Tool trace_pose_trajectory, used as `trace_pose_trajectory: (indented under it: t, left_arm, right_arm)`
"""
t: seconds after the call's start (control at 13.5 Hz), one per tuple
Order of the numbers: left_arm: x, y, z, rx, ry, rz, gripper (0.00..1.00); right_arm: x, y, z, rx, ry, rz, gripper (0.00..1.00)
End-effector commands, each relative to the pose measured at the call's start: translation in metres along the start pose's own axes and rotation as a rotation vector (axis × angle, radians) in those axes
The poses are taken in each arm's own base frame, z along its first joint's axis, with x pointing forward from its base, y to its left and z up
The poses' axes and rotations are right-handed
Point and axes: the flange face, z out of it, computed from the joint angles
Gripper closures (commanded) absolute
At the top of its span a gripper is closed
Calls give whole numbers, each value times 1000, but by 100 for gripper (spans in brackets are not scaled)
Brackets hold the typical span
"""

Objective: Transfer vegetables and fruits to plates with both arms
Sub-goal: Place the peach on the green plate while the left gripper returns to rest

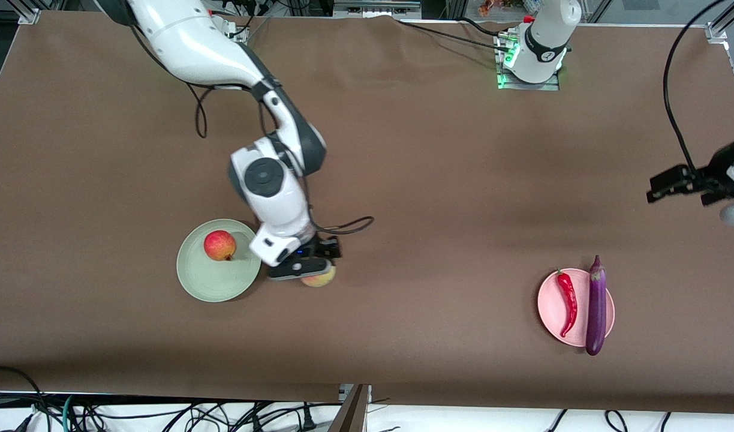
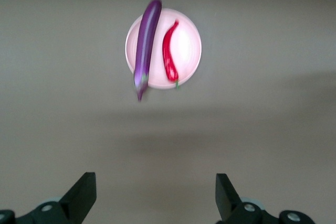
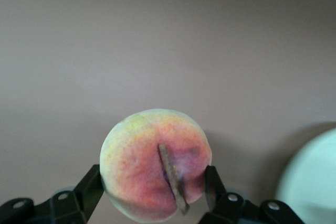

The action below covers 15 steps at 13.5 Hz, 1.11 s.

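My right gripper (image 1: 310, 270) is shut on the fuzzy orange-pink peach (image 1: 319, 278), low over the table just beside the mint green plate (image 1: 211, 282). In the right wrist view the fingers (image 3: 90, 188) press both sides of the peach (image 3: 142, 166). The red-yellow pomegranate-like ball (image 1: 220, 245) lies on the mint plate. The purple eggplant (image 1: 596, 306) and the red chili (image 1: 568, 300) lie side by side on the pink plate (image 1: 583, 300). My left gripper (image 1: 661, 186) is open and empty, high over the table's left-arm end. The left wrist view shows the eggplant (image 2: 146, 45), chili (image 2: 169, 53) and pink plate (image 2: 186, 51).
The brown table (image 1: 439, 180) is bare between the two plates. The edge of the mint plate (image 3: 315, 182) shows in the right wrist view. The eggplant overhangs the pink plate's rim at both ends. Cables hang below the table's near edge.
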Motion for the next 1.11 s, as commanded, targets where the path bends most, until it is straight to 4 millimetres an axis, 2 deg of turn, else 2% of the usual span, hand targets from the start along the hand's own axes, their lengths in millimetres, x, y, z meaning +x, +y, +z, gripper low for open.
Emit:
trace_pose_trajectory:
  t: [0.0,0.07,0.15,0.3,0.37,0.44,0.52,0.67,0.74,0.96,1.04]
  left_arm:
    - [-45,11,9,6,-44,-50,0]
    - [-46,21,8,7,-42,-28,0]
    - [-46,27,5,11,-34,-22,0]
    - [-46,26,2,7,-31,-17,0]
    - [-45,25,3,6,-32,-17,0]
    - [-43,27,2,5,-29,-19,0]
    - [-37,28,2,4,-26,-19,0]
    - [-35,28,3,4,-27,-19,0]
    - [-34,28,3,7,-27,-17,0]
    - [-31,26,7,35,-22,-11,0]
    - [-29,26,10,43,-26,-10,0]
  right_arm:
    - [-35,120,3,19,-102,-106,100]
    - [-44,141,9,44,-125,-93,100]
    - [-47,148,11,58,-132,-81,100]
    - [-45,175,11,61,-130,-85,100]
    - [-46,185,14,63,-134,-98,84]
    - [-47,196,17,63,-137,-103,20]
    - [-48,206,18,65,-142,-105,0]
    - [-45,217,7,63,-173,-97,0]
    - [-41,233,-4,54,-213,-80,0]
    - [-30,229,-82,53,-301,-40,0]
    - [-26,237,-102,48,-295,-51,0]
